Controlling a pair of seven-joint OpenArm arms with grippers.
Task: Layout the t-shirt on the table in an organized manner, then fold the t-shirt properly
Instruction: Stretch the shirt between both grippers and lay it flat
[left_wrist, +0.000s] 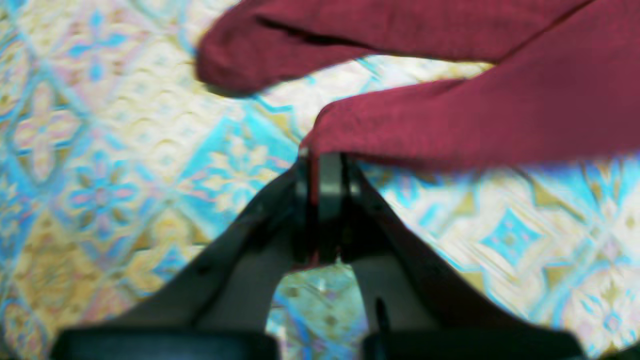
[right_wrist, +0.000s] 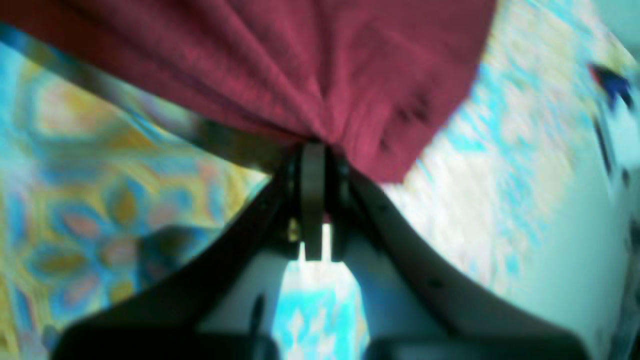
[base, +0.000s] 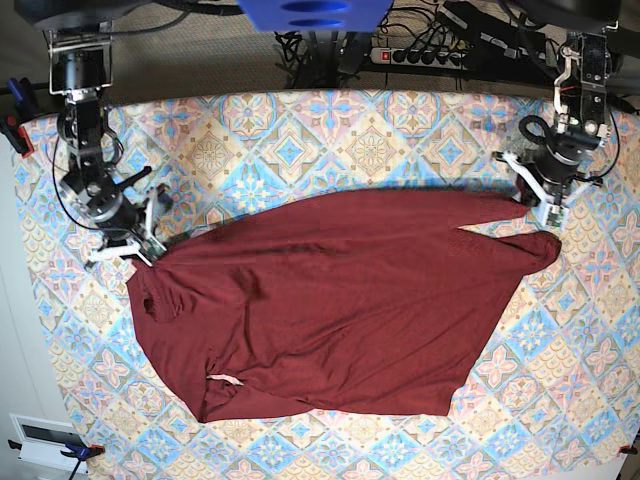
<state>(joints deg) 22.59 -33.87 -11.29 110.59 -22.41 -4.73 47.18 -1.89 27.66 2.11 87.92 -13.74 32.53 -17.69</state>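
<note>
Both arms are on the cloth at once here. The t-shirt (base: 340, 300) lies spread across the middle of the table (base: 300, 120), collar end toward the left of the base view, hem toward the right, and it sits skewed rather than square to the edges.

The right gripper (right_wrist: 314, 150) is clamped tight on a bunched fold of the red fabric, with creases fanning out from the pinch. In the base view that pinch is at the shirt's upper corner near the shoulder (base: 150, 255). The left gripper (left_wrist: 322, 160) is closed too, with a thin edge of fabric nipped between its pads; that hold is at the far corner by the hem (base: 545, 215). A sleeve-like flap (left_wrist: 310, 40) lies just beyond it on the patterned cover.

Why two opposite corners? My read is that holding both ends of the same long edge lets the arms pull the shirt taut and swing it straight, smoothing the wrinkles across the chest. The laying-out looks partly done: most of the body is flat, but the lower edge runs diagonal and one sleeve is tucked under. Folding has not begun.
</note>
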